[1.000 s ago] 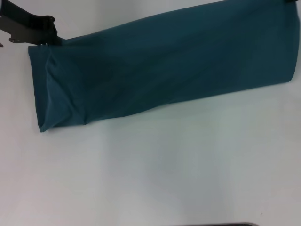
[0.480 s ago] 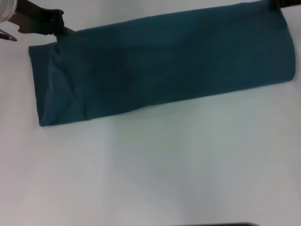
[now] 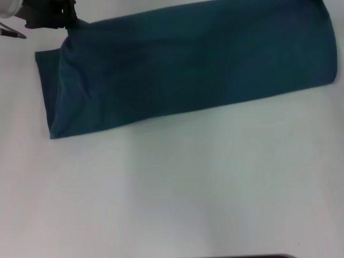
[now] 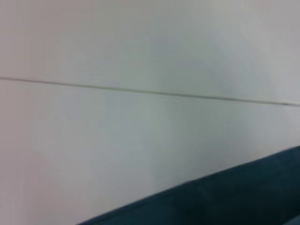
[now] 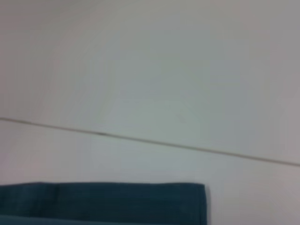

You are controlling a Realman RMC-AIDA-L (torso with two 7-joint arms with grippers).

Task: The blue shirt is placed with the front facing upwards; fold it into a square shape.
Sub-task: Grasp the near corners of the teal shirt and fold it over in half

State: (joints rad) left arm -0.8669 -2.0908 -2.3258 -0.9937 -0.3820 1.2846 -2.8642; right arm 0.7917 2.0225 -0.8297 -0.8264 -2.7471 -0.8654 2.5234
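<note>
Head view: left claw (image 3: 69, 20) pinches the blue shirt (image 3: 193, 64) on white table (image 3: 177, 188).

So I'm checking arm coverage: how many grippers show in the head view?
1. The left gripper is at the far left corner of the shirt, touching its edge. The right gripper is out of view, possibly past the shirt's far right corner.

We lose the shirt's (image 3: 188, 64) far right corner past the head view's top edge. The left gripper (image 3: 67, 16) is cropped there; we cannot read its fingers. Both wrist views catch only shirt edges.
</note>
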